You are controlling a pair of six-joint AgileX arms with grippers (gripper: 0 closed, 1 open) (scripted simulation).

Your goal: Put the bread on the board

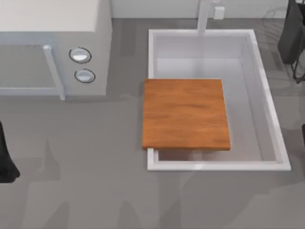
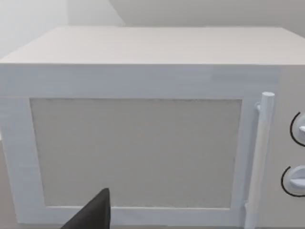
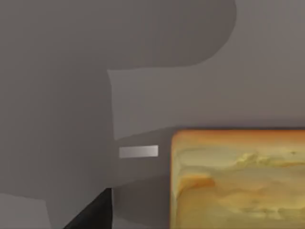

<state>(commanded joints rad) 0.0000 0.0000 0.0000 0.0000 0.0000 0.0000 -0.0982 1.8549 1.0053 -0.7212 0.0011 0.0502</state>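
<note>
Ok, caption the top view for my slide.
Wooden board lying across the white sink, beside a white microwave on the grey counter.

We see the bread (image 3: 238, 179) cut off by the right wrist view's edge; the board (image 1: 185, 114) hides part of the sink (image 1: 267, 95)

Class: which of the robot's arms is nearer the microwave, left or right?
Left. The left arm sits at the table's left edge, facing the microwave door. The right arm is at the far right edge, beyond the sink.
</note>
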